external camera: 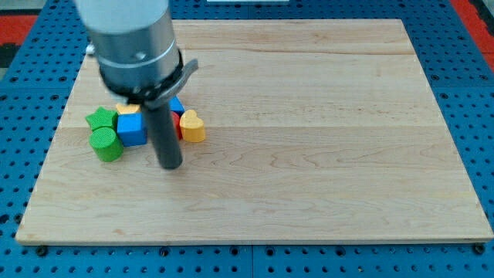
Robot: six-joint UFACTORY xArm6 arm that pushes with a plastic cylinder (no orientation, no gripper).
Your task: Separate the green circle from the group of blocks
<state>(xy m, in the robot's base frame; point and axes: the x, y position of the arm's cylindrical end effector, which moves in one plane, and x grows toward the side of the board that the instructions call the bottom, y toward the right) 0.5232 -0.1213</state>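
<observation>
The green circle (106, 144) lies at the lower left of a cluster of blocks on the wooden board (309, 139). It touches the blue cube (132, 129) on its right and sits just below the green star (99, 119). My tip (170, 164) rests on the board to the right of the green circle, below and right of the blue cube. A yellow heart (192, 127) lies at the cluster's right. A red block (177, 123), another blue block (177, 105) and a yellow block (126, 110) are partly hidden behind the rod.
The arm's grey body (131, 42) covers the top left of the board. A blue pegboard (38, 46) surrounds the board on all sides. The board's left edge runs close to the green blocks.
</observation>
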